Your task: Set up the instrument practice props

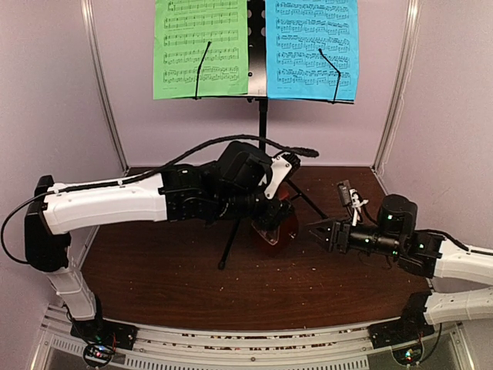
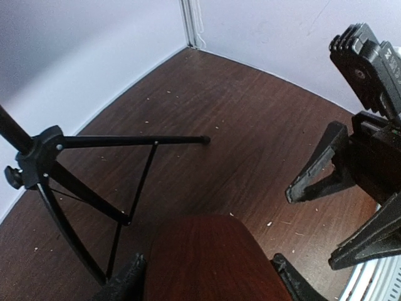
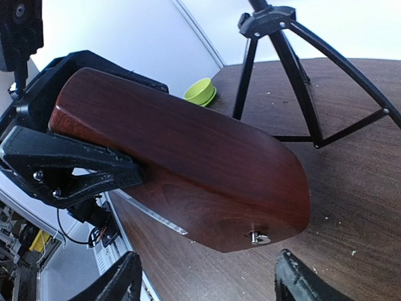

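The left hand [image 2: 212, 282] grips the metronome [image 3: 188, 163] between its fingers, just ahead of the wide-open, empty right hand [image 1: 317, 235]; best seat it squarely on the table [image 1: 169, 285] before letting go.

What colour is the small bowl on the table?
Lime green. The bowl shows best in the right wrist view, beyond the metronome.

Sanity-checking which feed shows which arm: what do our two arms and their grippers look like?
Both arms have white shell links with black joint housings: left arm, right arm. The left gripper and right gripper are black, with tapered, wedge-shaped fingers. A black cable arcs along the left arm. Any lettering is too small to read.
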`<state>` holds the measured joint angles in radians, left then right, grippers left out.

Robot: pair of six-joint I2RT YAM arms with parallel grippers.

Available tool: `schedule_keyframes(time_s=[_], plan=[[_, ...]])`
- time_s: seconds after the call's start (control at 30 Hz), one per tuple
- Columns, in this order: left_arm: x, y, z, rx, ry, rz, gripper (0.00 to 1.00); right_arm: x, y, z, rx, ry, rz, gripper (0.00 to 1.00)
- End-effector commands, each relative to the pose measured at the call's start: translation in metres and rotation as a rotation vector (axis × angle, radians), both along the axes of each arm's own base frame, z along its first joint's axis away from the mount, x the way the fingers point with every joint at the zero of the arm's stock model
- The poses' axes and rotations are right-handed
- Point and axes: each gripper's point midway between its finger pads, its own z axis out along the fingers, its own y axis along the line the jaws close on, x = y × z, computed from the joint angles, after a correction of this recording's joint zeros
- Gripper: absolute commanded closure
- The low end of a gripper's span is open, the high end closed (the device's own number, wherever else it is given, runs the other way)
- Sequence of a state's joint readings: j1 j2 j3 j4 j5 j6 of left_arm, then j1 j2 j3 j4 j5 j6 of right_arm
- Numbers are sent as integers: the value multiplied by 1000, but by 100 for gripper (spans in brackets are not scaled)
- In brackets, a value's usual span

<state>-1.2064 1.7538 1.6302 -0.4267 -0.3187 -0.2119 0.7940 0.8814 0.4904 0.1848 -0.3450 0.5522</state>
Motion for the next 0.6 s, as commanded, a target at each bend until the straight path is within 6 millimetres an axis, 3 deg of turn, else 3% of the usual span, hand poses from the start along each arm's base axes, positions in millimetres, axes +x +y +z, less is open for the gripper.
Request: schedule_keyframes(time_s=[0.0, 0.1, 0.3, 0.43, 0.57], plan=[[-6, -25, 22, -173, 52, -110, 100, 1, -25, -17, -86, 18, -96, 23], [-13, -33, -1, -159, 108, -180, 99, 3, -34, -19, -101, 32, -140, 17], [-18, -43, -31, -76, 100, -292, 86, 9, -41, -20, -112, 64, -197, 1], [-18, -46, -55, 18, 107, -356, 86, 12, -40, -17, -99, 75, -213, 0], [-20, -49, -63, 34, 101, -412, 83, 16, -40, -14, -106, 79, -226, 0]])
